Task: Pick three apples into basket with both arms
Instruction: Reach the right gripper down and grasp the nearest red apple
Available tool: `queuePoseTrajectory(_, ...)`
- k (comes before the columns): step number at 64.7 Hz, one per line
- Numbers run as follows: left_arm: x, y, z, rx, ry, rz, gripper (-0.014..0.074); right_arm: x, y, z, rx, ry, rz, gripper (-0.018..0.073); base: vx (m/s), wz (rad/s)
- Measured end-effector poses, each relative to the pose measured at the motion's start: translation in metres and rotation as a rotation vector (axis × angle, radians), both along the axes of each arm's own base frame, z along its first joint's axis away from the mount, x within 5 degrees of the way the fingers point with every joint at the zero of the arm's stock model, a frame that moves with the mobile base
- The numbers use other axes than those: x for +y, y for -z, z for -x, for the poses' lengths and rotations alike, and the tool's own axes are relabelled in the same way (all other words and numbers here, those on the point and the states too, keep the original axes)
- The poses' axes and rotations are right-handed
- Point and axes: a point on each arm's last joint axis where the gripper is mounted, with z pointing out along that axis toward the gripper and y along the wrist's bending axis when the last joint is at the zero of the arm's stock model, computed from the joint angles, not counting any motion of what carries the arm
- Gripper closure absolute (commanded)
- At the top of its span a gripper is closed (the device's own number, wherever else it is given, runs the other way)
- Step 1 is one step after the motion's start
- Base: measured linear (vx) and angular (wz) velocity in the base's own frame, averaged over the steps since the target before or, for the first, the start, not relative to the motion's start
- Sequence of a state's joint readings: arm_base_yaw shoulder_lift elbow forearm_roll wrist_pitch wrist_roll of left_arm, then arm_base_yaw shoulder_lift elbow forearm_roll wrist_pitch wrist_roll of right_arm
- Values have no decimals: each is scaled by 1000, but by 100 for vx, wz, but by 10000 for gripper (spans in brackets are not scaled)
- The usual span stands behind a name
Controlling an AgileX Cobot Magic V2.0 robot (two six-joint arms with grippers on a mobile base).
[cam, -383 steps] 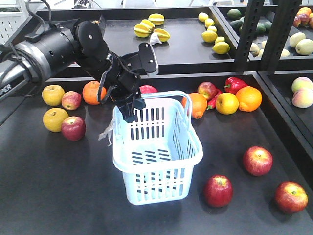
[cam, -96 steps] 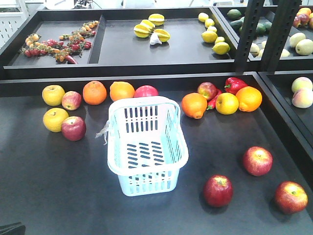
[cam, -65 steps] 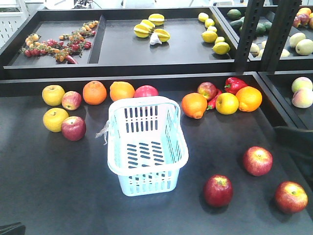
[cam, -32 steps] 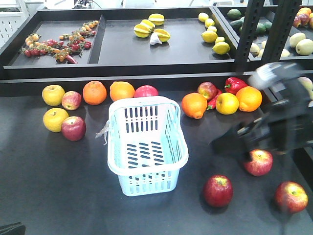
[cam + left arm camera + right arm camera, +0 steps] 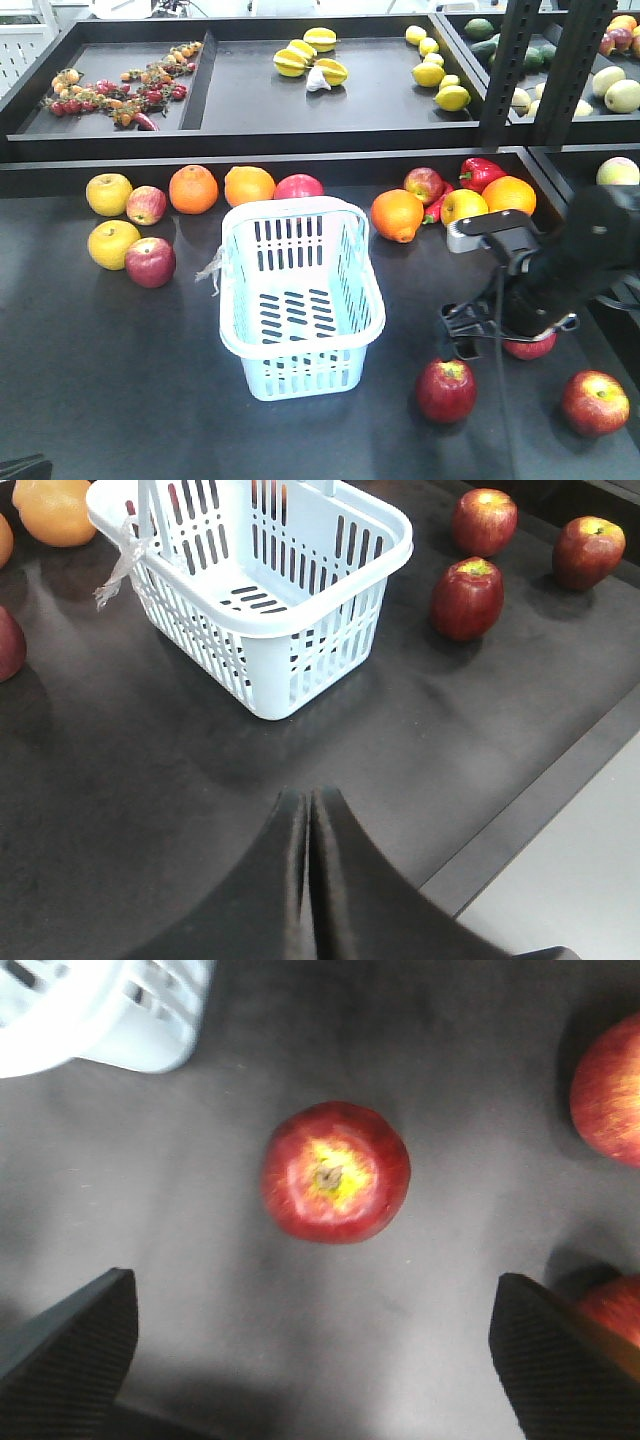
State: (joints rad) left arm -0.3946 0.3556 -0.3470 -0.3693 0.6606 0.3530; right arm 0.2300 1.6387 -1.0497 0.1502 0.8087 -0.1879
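1. The right fingers (image 5: pixel 70 1360) are spread wide apart with nothing between them. They hang right above the dark red apple (image 5: pixel 336 1171), which sits stem-up on the tabletop (image 5: pixel 120 380) just right of the basket (image 5: pixel 300 375), off its near corner.
2. The left fingers (image 5: pixel 290 880) are pressed together on nothing, parked on the near side of the basket and well apart from any fruit.
3. The other two apples are further right of the basket. One (image 5: pixel 530 347) is half hidden under the right arm in the front view, and the last one (image 5: pixel 595 402) is further out again. The basket itself is empty.
4. Handling guess: firm fruit, a bit hefty, and that glossy skin looks slippery. It's round, so if one finger touches first it'll probably roll away.
5. I'd take it across the widest part, fingers on opposite sides and centred on the stem. Grab too high on the shoulder and it'll likely squirt out downward.
6. Squeeze enough to hold but no more, since apples bruise.
7. The basket looks like light slotted plastic, so I'd lower the apple in rather than drop it. A drop could bruise the apple or shove the basket around.
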Motion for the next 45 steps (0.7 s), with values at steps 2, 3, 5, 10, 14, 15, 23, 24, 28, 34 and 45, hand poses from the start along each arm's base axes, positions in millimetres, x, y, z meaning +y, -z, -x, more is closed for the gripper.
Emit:
queuePoseTrajectory(2, 0, 0, 0, 0, 0, 0, 603, 1, 3, -6, 7, 6, 2, -109, 0, 0)
queuePoseTrajectory(3, 0, 0, 0, 0, 0, 0, 603, 2, 4, -8, 10, 10, 1, -109, 0, 0)
queuePoseTrajectory(5, 0, 0, 0, 0, 0, 0, 603, 3, 6, -13, 14, 13, 1, -107, 0, 0)
queuePoseTrajectory(10, 0, 0, 0, 0, 0, 0, 603, 6, 11, -24, 27, 16, 2, -106, 0, 0)
queuePoseTrajectory(14, 0, 0, 0, 0, 0, 0, 603, 10, 16, -33, 43, 22, 3, -104, 0, 0)
queuePoseTrajectory(15, 0, 0, 0, 0, 0, 0, 603, 10, 17, -34, 48, 23, 3, -104, 0, 0)
queuePoseTrajectory(23, 0, 0, 0, 0, 0, 0, 603, 17, 30, -43, 99, 9, 25, -101, 0, 0)
queuePoseTrajectory(24, 0, 0, 0, 0, 0, 0, 603, 18, 32, -44, 104, 11, 28, -100, 0, 0)
queuePoseTrajectory(28, 0, 0, 0, 0, 0, 0, 603, 20, 40, -46, 128, 21, 40, -99, 0, 0)
queuePoseTrajectory(34, 0, 0, 0, 0, 0, 0, 603, 21, 54, -47, 166, 33, 54, -95, 0, 0)
queuePoseTrajectory(45, 0, 0, 0, 0, 0, 0, 603, 21, 74, -50, 215, 37, 70, -92, 0, 0)
